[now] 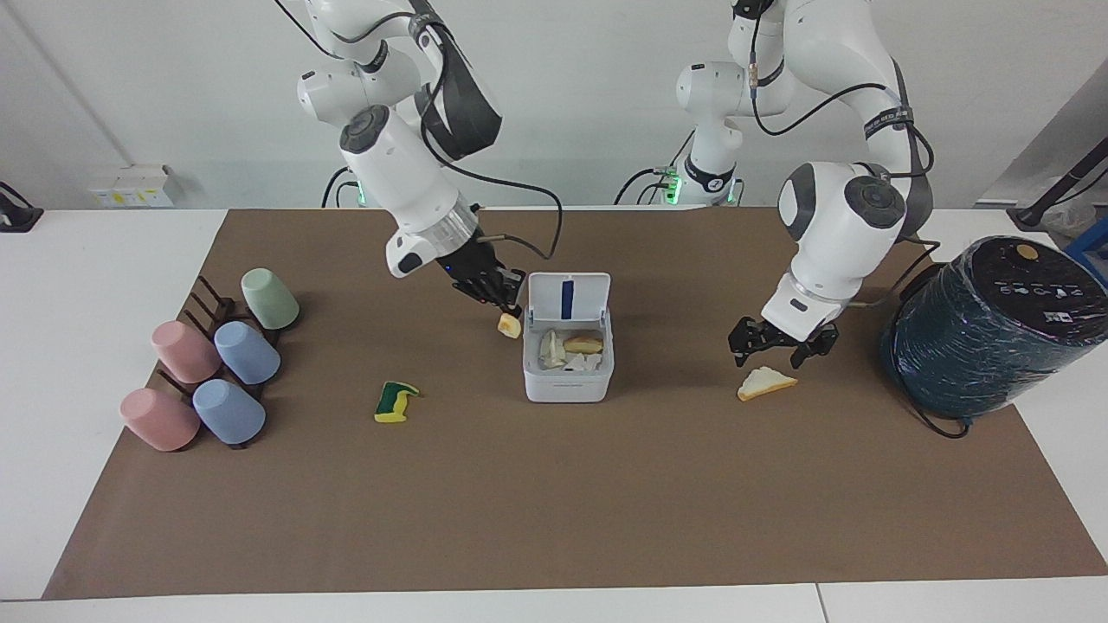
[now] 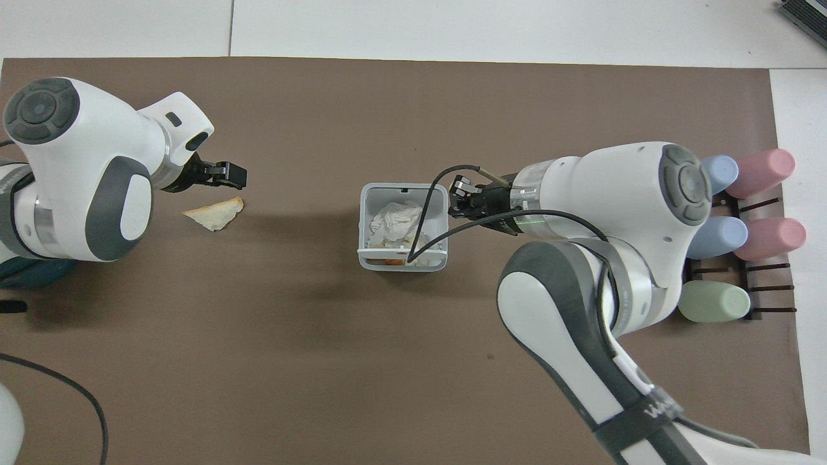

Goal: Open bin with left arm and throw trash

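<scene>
Brown paper is spread over most of the white bench [image 1: 104, 285], and the bin [image 1: 567, 376] is parked at its middle with the hinged lid [image 1: 569, 298] stood up, blue stripe showing. Crumpled white paper and a few food bits can be seen inside (nothing more exact can be made out in there).

Held right at the bin's rim, on the side toward the right arm's end, is the right gripper [image 1: 505, 310], jaws clamped on the pale yellow food chunk [image 1: 510, 325]. In the overhead view the chunk is hidden under the gripper [image 2: 460, 196], which is parked at the 3 o'clock edge of the bin [image 2: 403, 191].

Over at the left arm's end, the left gripper [image 1: 773, 350] is hung just above the bread slice wedge [image 1: 765, 382], jaws spread apart and clear of it. Overhead, the wedge [image 2: 215, 214] sits at roughly 9 o'clock from the bin, with the gripper [image 2: 231, 174] at about 1 o'clock from the wedge.

The yellow-and-green sponge piece [image 1: 395, 402] is left lying on the paper, toward the right arm's end and a bit farther from the robots than the bin. Pastel cups [image 1: 229, 363] are racked on their sides at that end, and a dark-teal wrapped cylinder [image 1: 987, 329] is stood at the left arm's end.
</scene>
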You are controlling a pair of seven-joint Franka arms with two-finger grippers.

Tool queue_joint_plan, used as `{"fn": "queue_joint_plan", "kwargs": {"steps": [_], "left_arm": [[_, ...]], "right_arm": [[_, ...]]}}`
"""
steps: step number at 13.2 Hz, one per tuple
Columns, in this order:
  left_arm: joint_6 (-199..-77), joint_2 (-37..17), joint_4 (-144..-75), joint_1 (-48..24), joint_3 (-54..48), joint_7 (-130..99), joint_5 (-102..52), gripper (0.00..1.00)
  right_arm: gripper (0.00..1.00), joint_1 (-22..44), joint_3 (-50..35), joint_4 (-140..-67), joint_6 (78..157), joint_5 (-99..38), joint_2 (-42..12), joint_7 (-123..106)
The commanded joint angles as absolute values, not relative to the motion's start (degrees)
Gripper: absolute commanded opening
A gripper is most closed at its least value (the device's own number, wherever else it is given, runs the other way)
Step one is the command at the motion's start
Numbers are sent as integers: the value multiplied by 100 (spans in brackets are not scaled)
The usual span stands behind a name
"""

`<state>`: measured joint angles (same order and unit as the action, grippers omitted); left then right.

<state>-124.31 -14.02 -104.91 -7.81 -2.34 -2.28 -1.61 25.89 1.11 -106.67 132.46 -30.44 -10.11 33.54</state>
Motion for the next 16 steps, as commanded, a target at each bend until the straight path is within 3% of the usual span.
{"fn": "queue_joint_plan", "kwargs": {"steps": [1, 5, 6, 7, 9, 10, 11, 16], "left_arm": [[-13067, -1213, -11134, -651, -272, -27, -53, 100], [-13280, -1458, -11328, -589, -264, -44, -53, 100], [-13393, -1502, -11390, -537, -272, -35, -44, 100], [-13473, -1538, -11425, -519, -264, -35, -53, 100], [-13535, -1625, -11426, -519, -264, 35, -9, 100], [-13579, -1652, -11426, -519, -272, 296, 287, 100], [-13605, -1661, -11426, -492, -272, 621, 394, 100], [-13885, -1714, -11662, -422, -272, 1529, 396, 100]], "right_arm": [[0, 2751, 114, -10424, 13508, -3366, -1370, 3454], [0, 3005, 114, -10433, 13702, -3384, -1634, 3472], [4, 3006, 114, -10467, 13711, -3384, -1643, 3472], [16, 3041, 114, -10485, 13702, -3375, -1644, 3463], [63, 3059, 114, -10494, 13702, -3375, -1644, 3472], [73, 3067, 114, -10494, 13711, -3375, -1644, 3472], [80, 3067, 114, -10485, 13711, -3375, -1644, 3472], [87, 3094, 114, -10450, 13807, -3366, -1644, 3472]]}}
